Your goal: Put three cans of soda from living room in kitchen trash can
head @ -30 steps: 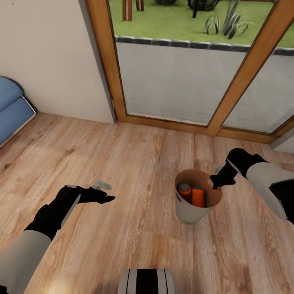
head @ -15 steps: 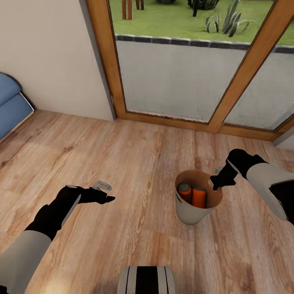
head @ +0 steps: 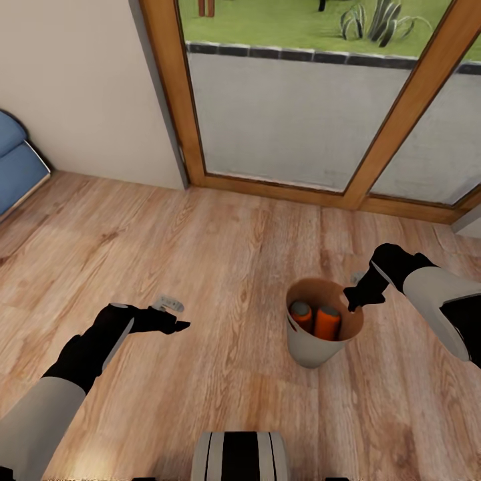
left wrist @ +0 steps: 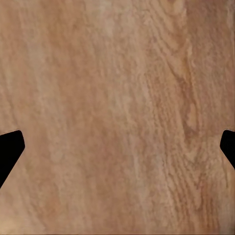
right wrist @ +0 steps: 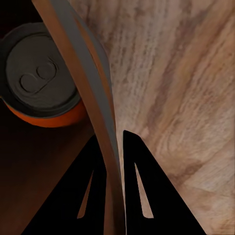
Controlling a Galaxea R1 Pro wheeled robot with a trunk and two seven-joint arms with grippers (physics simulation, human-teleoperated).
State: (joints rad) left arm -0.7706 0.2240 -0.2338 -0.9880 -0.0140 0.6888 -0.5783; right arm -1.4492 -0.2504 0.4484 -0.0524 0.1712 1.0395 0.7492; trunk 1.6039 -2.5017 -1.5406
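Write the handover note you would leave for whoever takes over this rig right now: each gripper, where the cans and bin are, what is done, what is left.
Right gripper: shut on the bin, its rim pinched between the fingers, carrying it over the wood floor.
Left gripper: open and empty above the floor.
Cans: two orange cans stand upright inside the bin; the blue one is not visible, possibly hidden deeper in.
Place: by the glass doors, sofa at the left, so this is the living room.
Done: at least two cans binned.
Left: confirm the third can, then take the bin to the kitchen.
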